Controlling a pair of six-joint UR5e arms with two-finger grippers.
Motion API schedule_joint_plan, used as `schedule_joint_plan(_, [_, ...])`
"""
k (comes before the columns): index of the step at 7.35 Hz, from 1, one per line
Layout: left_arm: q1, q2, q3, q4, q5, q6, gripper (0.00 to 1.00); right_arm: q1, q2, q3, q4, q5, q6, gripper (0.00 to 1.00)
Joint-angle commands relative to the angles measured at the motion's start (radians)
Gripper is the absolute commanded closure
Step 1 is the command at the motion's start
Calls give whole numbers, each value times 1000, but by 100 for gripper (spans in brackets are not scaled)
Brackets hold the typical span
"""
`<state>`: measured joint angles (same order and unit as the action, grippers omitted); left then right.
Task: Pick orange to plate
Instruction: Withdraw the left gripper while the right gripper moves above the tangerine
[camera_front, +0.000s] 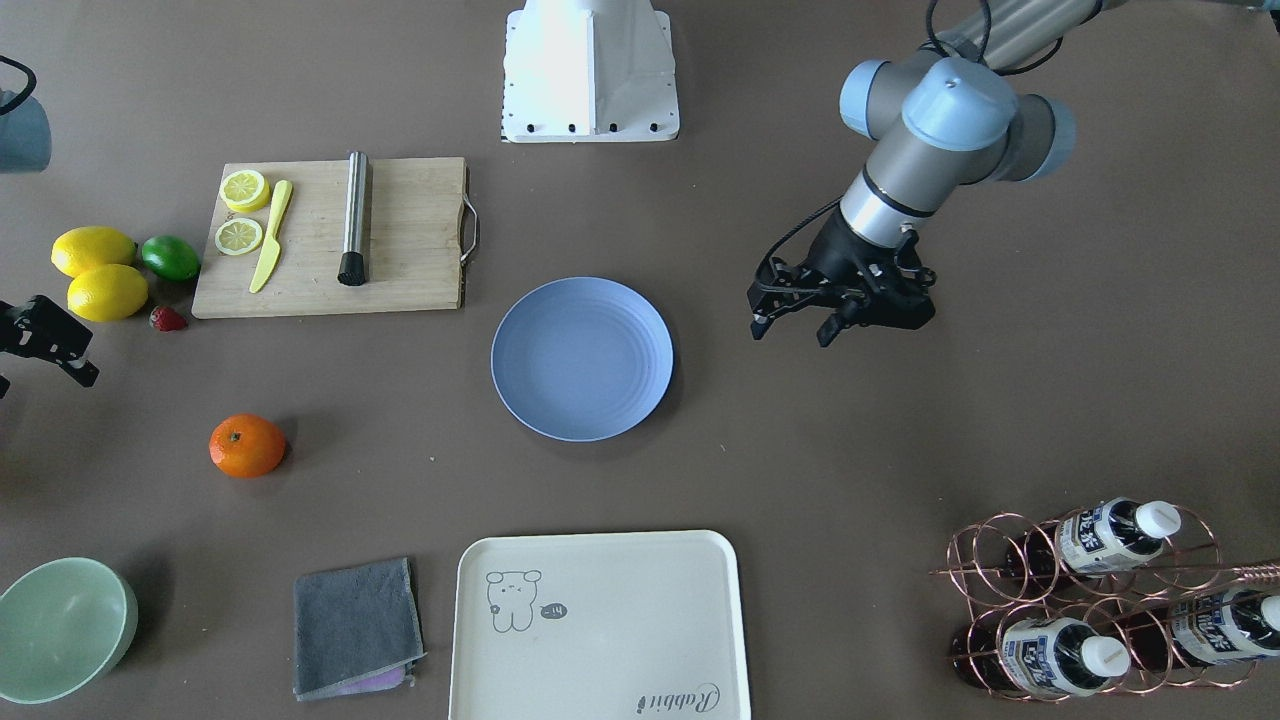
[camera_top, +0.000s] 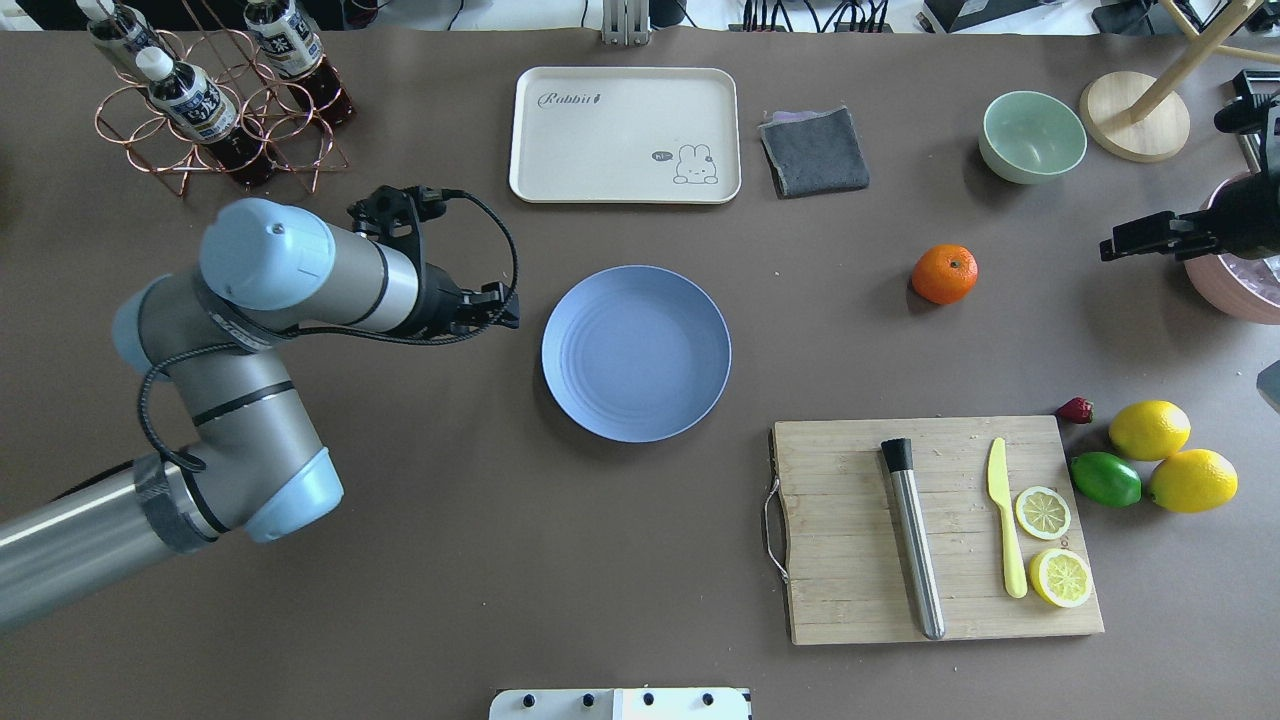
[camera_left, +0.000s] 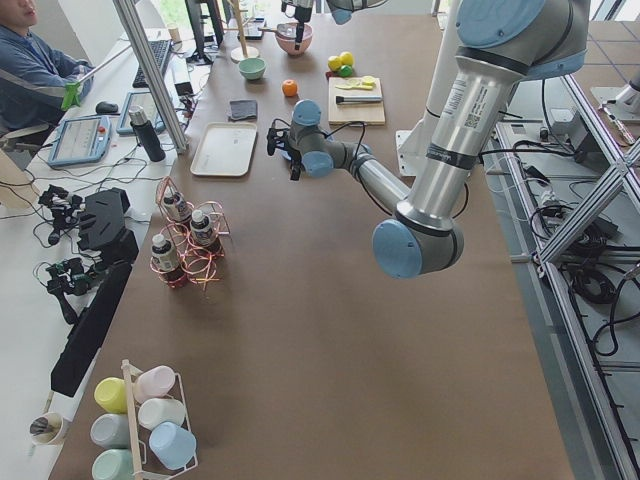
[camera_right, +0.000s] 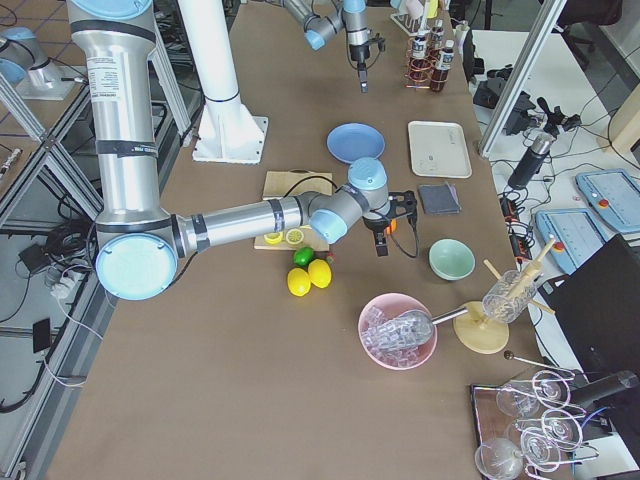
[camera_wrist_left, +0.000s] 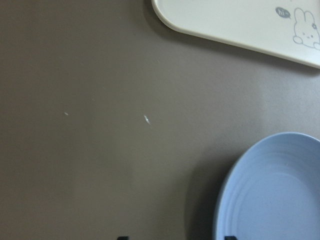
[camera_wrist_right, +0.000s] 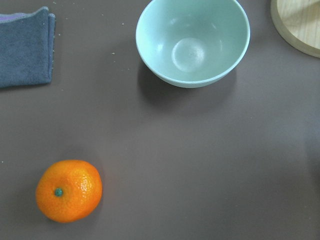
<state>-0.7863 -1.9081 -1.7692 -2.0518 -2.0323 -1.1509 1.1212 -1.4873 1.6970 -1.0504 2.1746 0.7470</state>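
The left gripper (camera_front: 792, 333), seen from the front, hovers near the plate (camera_front: 582, 358) with its jaws spread and empty. The orange (camera_front: 247, 445) lies well off the plate's opposite side. Overhead, the right gripper (camera_top: 1125, 242) sits beyond the orange from the plate; its jaws are parted. The right wrist view shows the orange lying free.

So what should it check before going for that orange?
1. Small round bright-orange orange lies free on the brown table, nothing touching it: ok.
2. Round flat periwinkle-blue plate is empty: ok.
3. Bare table between orange and plate: ok.
4. Orange shows in the right wrist camera's view: ok.
5. Right gripper open: ok.
6. Left gripper open and empty: ok.
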Motion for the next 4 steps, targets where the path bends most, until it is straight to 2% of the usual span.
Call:
schedule_joint_plan(1, [-199, 177, -91, 45, -139, 240, 2, -43, 112, -5, -176, -53, 0, 0])
schedule_joint_plan(3, [-427, 295, -63, 76, -318, 551, 2, -84, 230, -29, -339, -75, 0, 0])
schedule_joint_plan(4, [-550, 305, -62, 193, -382, 733, 2, -102, 290, -89, -352, -75, 2, 0])
